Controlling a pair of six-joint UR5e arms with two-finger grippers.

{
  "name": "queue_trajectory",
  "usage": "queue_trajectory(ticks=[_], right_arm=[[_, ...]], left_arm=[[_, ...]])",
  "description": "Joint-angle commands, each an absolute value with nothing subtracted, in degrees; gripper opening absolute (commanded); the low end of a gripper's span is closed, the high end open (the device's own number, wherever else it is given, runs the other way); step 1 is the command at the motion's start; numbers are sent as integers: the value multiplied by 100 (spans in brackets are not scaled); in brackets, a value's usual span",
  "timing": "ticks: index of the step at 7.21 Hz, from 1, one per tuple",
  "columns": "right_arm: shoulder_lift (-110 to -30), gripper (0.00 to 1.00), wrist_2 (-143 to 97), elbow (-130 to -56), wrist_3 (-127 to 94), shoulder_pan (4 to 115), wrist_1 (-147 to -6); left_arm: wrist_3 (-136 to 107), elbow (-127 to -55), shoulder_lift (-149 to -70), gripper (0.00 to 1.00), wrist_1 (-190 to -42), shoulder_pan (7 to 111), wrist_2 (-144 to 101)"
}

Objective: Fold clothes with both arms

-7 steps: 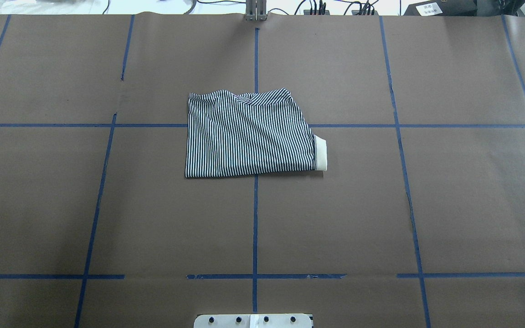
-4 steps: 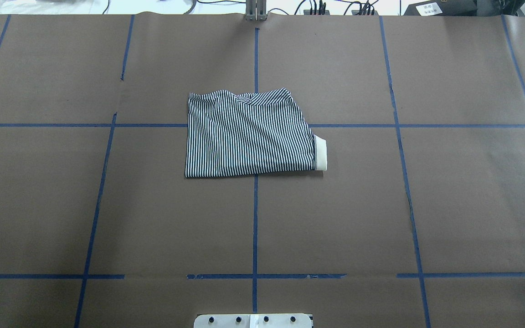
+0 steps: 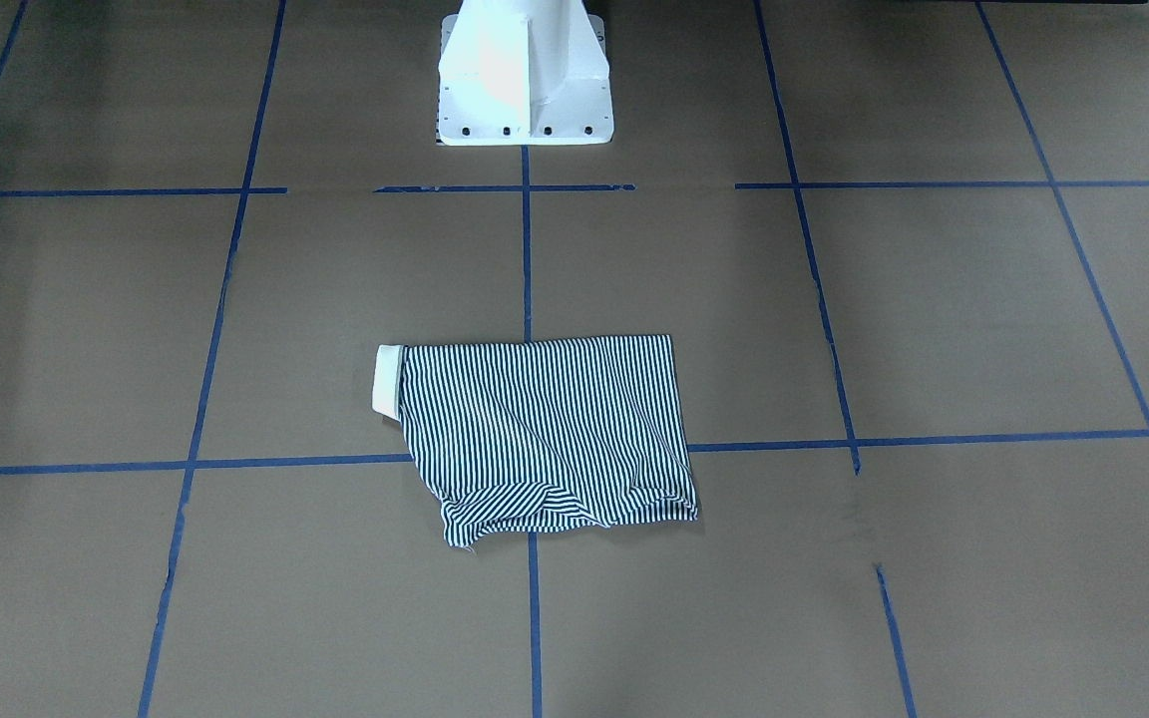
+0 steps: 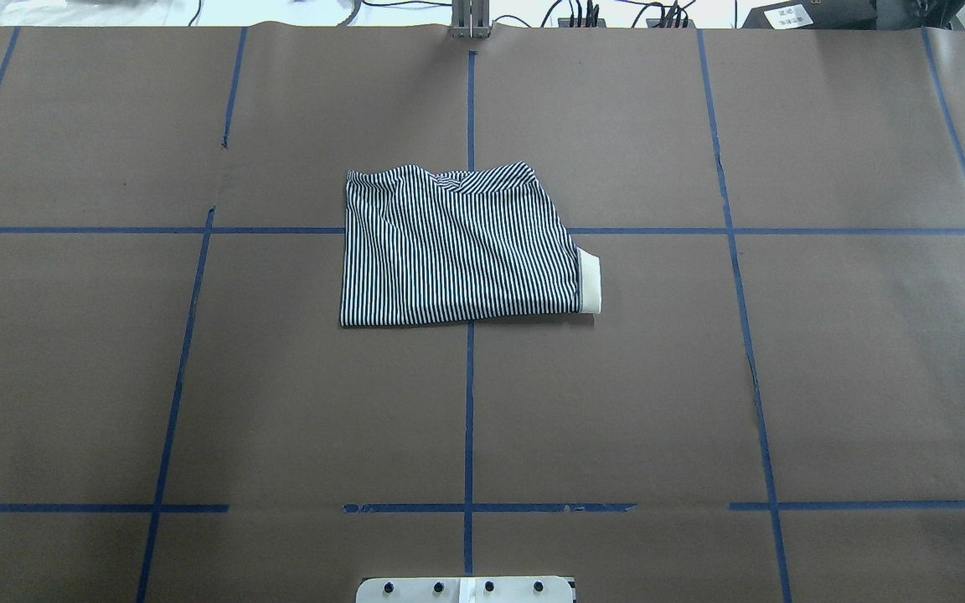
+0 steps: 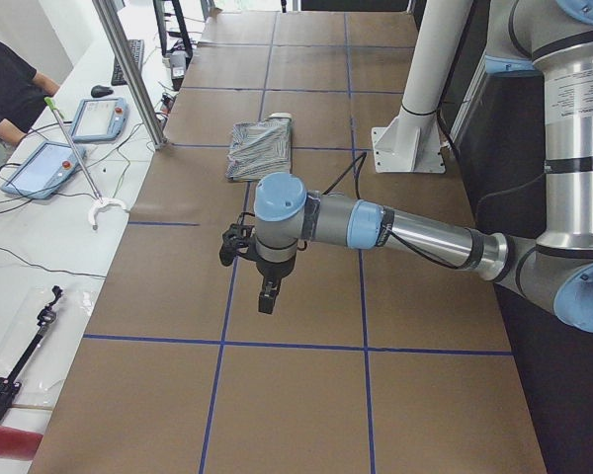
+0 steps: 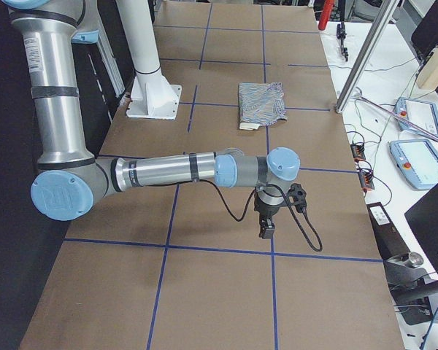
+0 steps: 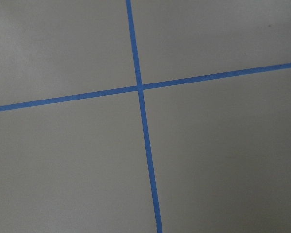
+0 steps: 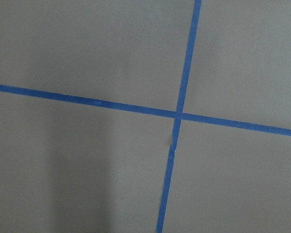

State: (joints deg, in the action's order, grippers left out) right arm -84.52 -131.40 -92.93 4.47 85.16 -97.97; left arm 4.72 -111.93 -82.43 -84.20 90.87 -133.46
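The striped polo shirt (image 4: 457, 251) lies folded into a compact rectangle at the table's middle, flat on the brown paper. Its cream collar (image 4: 589, 280) sticks out at the right edge; in the front-facing view the shirt (image 3: 545, 429) has the collar (image 3: 387, 379) at its left. My left gripper (image 5: 267, 296) hangs over bare paper, well away from the shirt (image 5: 260, 148). My right gripper (image 6: 266, 230) hangs likewise, far from the shirt (image 6: 261, 102). I cannot tell whether either is open or shut. Both wrist views show only paper and blue tape.
The white pedestal (image 3: 525, 80) stands at the robot's side of the table, also seen in the overhead view (image 4: 466, 590). Blue tape lines (image 4: 469, 402) grid the brown paper. A metal post (image 5: 128, 69), tablets (image 5: 99, 118) and a seated person (image 5: 10, 94) are beyond the far edge.
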Motion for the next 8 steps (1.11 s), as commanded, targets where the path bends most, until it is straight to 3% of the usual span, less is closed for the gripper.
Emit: queue_trajectory(ticks=[1, 8], right_arm=[[-8464, 100, -13131, -9290, 431, 8490, -9791], [-8429, 100, -13175, -9465, 457, 8490, -9765]], left_arm=[[518, -11241, -8314, 100, -8455, 9079, -13351], [519, -11267, -8288, 100, -8446, 9079, -13394]])
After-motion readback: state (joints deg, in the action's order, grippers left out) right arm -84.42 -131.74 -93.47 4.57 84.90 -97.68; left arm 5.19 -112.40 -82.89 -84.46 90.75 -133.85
